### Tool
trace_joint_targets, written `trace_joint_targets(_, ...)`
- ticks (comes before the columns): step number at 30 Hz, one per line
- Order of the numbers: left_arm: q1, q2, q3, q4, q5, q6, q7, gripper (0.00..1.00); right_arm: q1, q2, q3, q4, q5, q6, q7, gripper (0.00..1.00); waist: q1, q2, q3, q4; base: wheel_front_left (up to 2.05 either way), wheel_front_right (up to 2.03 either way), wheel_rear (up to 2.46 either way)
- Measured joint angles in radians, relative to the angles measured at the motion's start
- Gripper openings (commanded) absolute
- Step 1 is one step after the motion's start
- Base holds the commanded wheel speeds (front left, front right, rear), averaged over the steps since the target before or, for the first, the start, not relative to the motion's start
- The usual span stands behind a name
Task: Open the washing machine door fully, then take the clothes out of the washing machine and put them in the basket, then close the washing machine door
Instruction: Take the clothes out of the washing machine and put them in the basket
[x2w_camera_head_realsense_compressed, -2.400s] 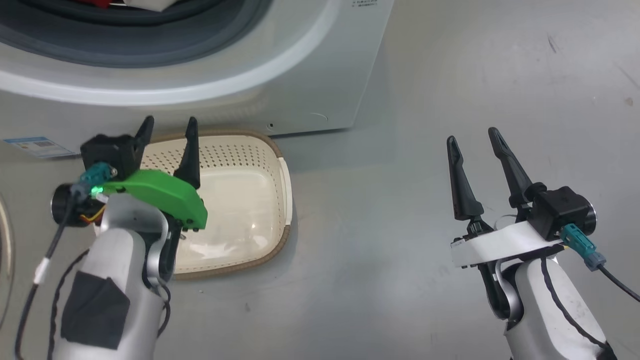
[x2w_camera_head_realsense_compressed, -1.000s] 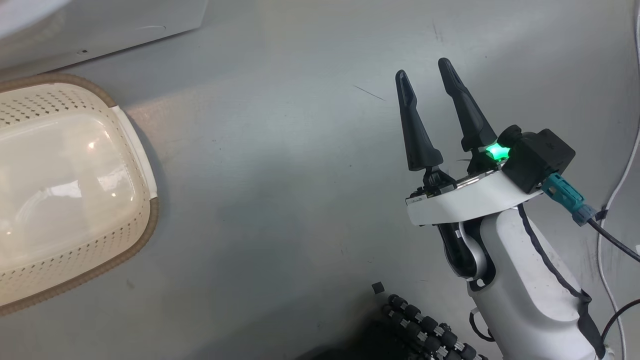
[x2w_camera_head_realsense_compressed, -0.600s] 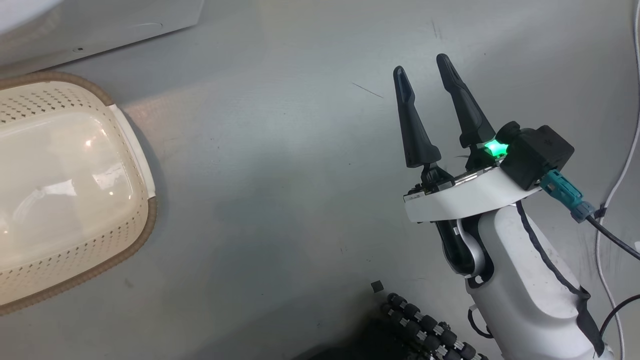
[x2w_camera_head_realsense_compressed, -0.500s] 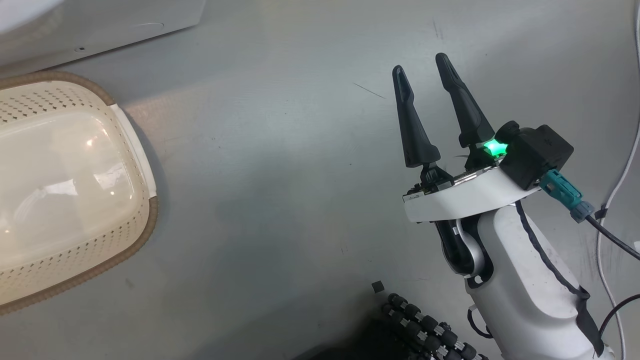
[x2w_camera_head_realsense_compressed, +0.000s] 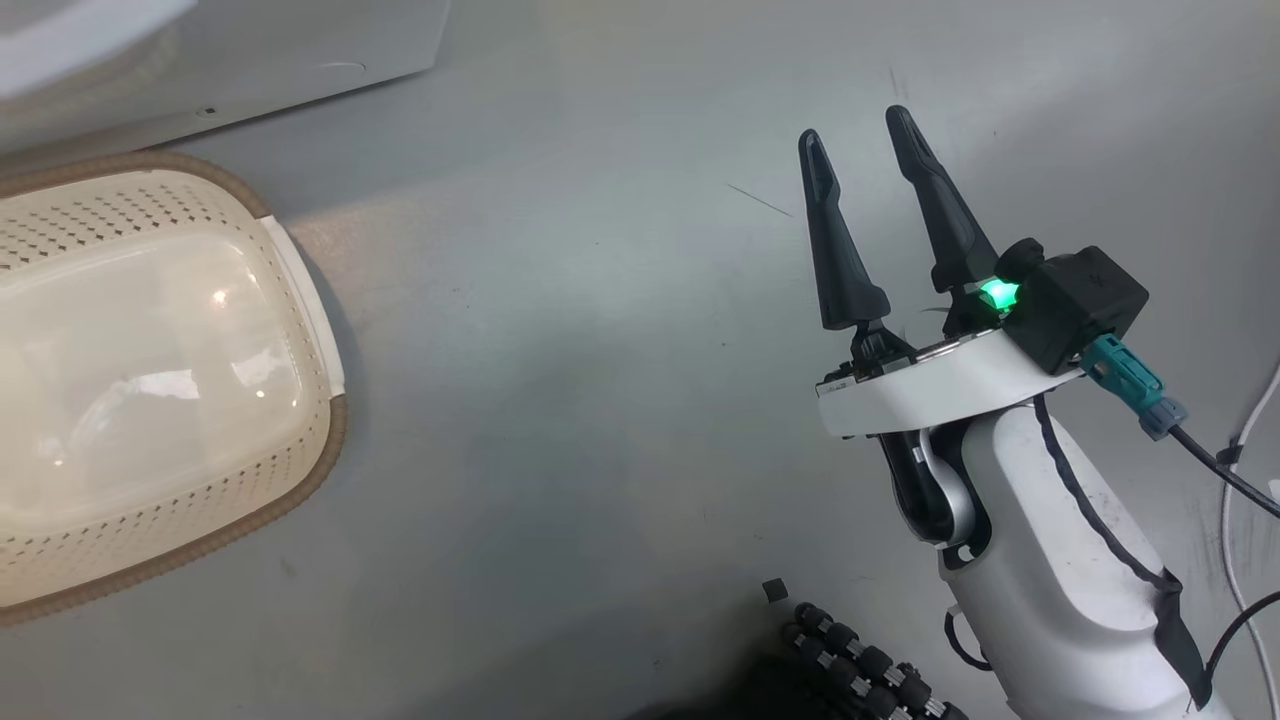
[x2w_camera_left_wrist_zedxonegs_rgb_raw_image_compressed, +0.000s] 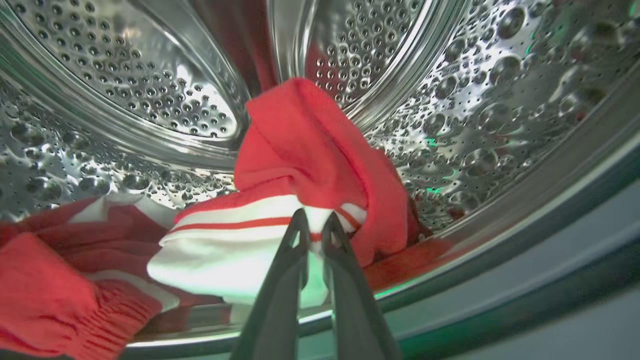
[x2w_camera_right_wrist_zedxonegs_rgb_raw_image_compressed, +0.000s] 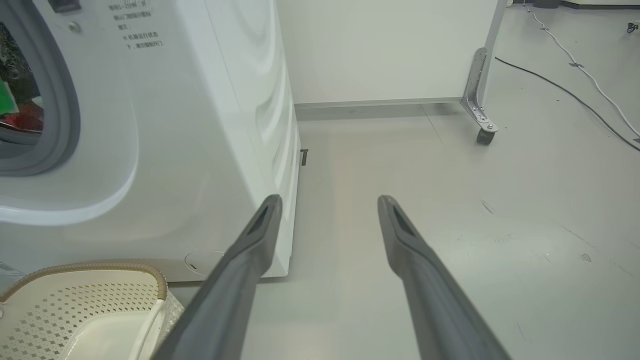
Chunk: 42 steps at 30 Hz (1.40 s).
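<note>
Grey floor (x2w_camera_head_realsense_compressed: 600, 400), white cable (x2w_camera_right_wrist_zedxonegs_rgb_raw_image_compressed: 570, 50), caster wheel (x2w_camera_right_wrist_zedxonegs_rgb_raw_image_compressed: 484, 136)

Bright light; glare in basket (x2w_camera_head_realsense_compressed: 340, 430); washing machine (x2w_camera_left_wrist_zedxonegs_rgb_raw_image_compressed: 475, 125) steel glints; wrist views bowed.

Grey floor (x2w_camera_head_realsense_compressed: 600, 420) with the basket (x2w_camera_head_realsense_compressed: 250, 475) just beside the washing machine (x2w_camera_right_wrist_zedxonegs_rgb_raw_image_compressed: 200, 125)
</note>
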<state>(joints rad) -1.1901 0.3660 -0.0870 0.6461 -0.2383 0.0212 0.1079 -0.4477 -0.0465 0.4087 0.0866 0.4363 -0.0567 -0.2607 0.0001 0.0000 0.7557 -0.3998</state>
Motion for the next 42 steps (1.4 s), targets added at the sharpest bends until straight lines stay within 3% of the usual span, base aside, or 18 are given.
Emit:
trace_joint_targets(22,0.302,-0.159,-0.038,-0.14,-0.025,-0.019,-0.331,0.0,0.035,-0.002,-0.074,0.059,-0.095,0.001,0.0,1.0,-0.0001,0.0,-0.161,0.118,0.0,0.0,0.0)
trace_joint_targets(42,0.544,-0.211,-0.045,-0.444,-0.015,0.018,-0.36,0.0,0.152,-0.002,-0.132,0.123,-0.15,0.015,0.0,1.0,-0.0001,0.0,-0.373,0.218,0.0,0.0,0.0)
